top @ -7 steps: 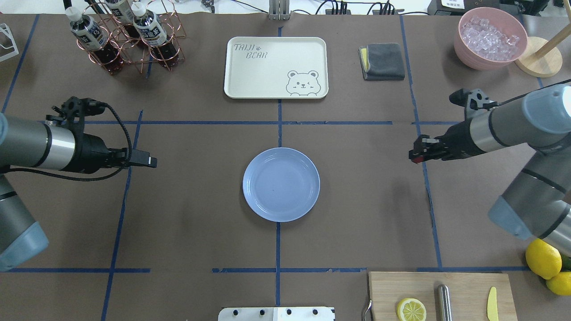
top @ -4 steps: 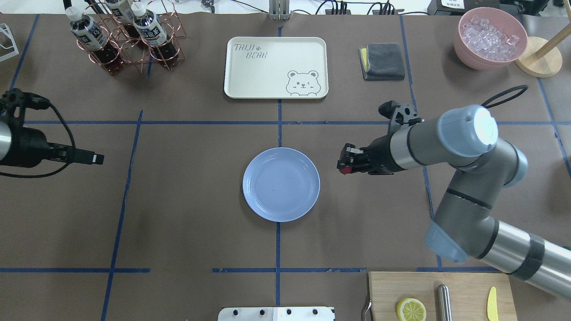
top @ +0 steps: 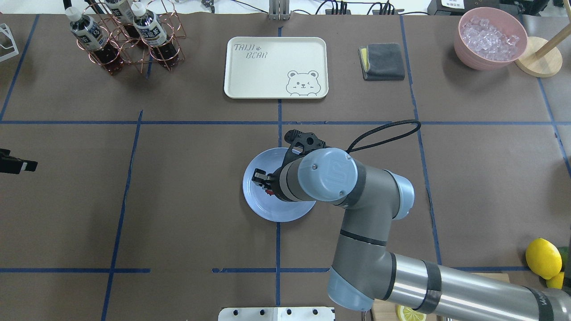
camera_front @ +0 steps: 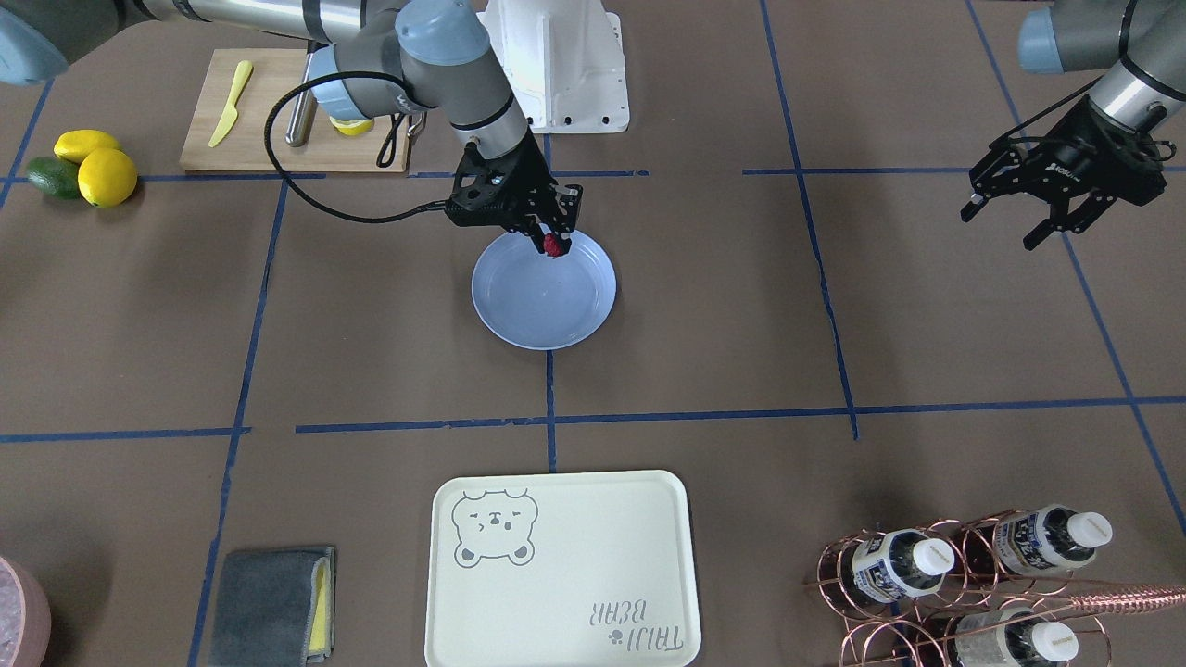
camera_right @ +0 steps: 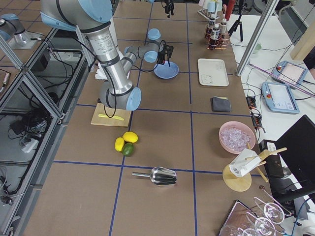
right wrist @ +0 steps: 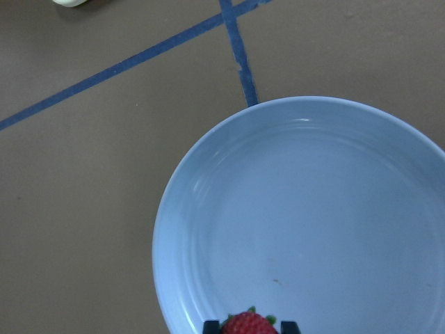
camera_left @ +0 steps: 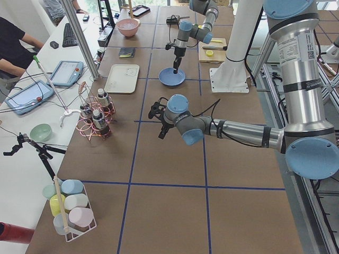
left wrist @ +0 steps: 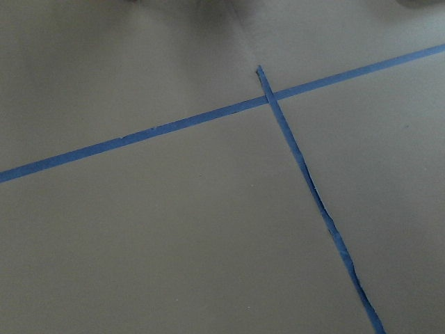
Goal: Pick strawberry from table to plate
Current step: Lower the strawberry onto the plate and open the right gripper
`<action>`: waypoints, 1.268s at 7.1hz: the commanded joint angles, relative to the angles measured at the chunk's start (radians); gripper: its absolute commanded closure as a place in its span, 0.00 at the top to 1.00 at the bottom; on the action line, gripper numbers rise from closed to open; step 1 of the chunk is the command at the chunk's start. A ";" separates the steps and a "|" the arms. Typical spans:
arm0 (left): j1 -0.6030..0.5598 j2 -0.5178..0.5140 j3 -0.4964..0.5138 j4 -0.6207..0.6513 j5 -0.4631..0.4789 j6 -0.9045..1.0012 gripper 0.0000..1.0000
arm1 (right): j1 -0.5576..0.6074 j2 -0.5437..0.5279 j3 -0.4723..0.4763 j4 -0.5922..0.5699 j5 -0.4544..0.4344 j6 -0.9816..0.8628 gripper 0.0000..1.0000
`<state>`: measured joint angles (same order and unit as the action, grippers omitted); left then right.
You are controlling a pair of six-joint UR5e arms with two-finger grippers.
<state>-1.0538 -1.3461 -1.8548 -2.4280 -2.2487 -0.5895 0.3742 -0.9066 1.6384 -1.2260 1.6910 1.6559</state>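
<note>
A small red strawberry (camera_front: 553,245) sits between the fingers of my right gripper (camera_front: 552,241), which is shut on it. It hangs just above the robot-side part of the light-blue plate (camera_front: 542,301) at the middle of the table (camera_front: 741,306). The right wrist view shows the strawberry (right wrist: 248,324) at the bottom edge, over the plate (right wrist: 306,209). From overhead, the right arm covers much of the plate (top: 253,192), and a bit of the strawberry (top: 269,192) peeks out. My left gripper (camera_front: 1052,208) is open and holds nothing, far off at the table's left side.
A cream bear tray (top: 275,67), a grey cloth (top: 382,61), a copper bottle rack (top: 129,35) and a pink bowl of ice (top: 490,38) line the far side. Lemons (top: 543,258) and a cutting board (camera_front: 296,111) lie near the robot's right.
My right arm has swung left from the table's right side to over the plate, carrying the strawberry. The left arm has pulled back leftward, almost out of the overhead view.
</note>
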 commanded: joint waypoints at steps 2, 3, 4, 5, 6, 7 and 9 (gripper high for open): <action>-0.005 0.002 0.003 0.000 -0.003 0.007 0.96 | -0.006 0.044 -0.068 -0.109 -0.025 -0.010 0.00; -0.006 0.002 0.002 -0.002 -0.005 0.007 0.96 | -0.006 0.070 -0.072 -0.151 -0.025 -0.011 0.00; -0.005 -0.001 0.002 -0.002 -0.003 0.000 0.97 | -0.006 0.074 -0.074 -0.168 -0.025 -0.013 0.00; -0.006 0.001 0.003 -0.003 -0.003 0.000 0.97 | -0.006 0.074 -0.074 -0.199 -0.025 -0.016 0.00; -0.006 0.001 0.002 -0.003 -0.005 0.000 0.98 | -0.006 0.072 -0.074 -0.205 -0.027 -0.021 0.00; -0.006 0.001 0.002 -0.003 -0.005 0.000 0.98 | -0.006 0.072 -0.077 -0.205 -0.027 -0.021 0.00; -0.005 -0.001 0.005 -0.003 -0.003 0.000 0.98 | -0.004 0.071 -0.083 -0.205 -0.028 -0.021 0.00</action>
<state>-1.0591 -1.3463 -1.8516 -2.4313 -2.2523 -0.5890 0.3691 -0.8353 1.5578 -1.4305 1.6640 1.6354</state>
